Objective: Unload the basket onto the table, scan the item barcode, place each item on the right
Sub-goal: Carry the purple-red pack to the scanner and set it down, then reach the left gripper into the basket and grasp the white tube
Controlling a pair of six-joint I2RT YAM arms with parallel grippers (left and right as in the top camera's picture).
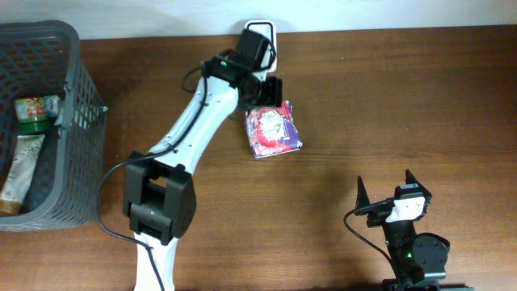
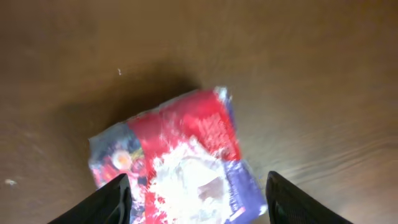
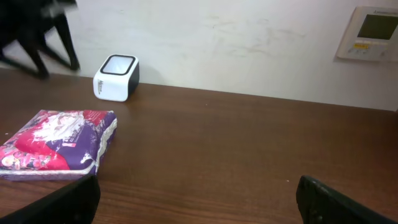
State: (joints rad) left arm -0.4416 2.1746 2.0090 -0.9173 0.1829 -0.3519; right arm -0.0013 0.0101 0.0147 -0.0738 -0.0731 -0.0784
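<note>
The item, a red and purple plastic packet (image 1: pixel 275 131), lies flat on the wooden table, just in front of the white barcode scanner (image 1: pixel 263 34) at the back edge. My left gripper (image 1: pixel 271 90) hovers over the packet's far end. In the left wrist view its fingers stand open on either side of the packet (image 2: pixel 180 162), not touching it. My right gripper (image 1: pixel 388 187) rests open near the front right, holding nothing. From the right wrist the packet (image 3: pixel 59 143) and the scanner (image 3: pixel 116 77) show at the left. I see no barcode on the packet.
A grey mesh basket (image 1: pixel 77 121) with several grocery items stands at the left edge. A wall panel (image 3: pixel 373 31) hangs behind the table at the right. Bare wood lies between the packet and my right arm.
</note>
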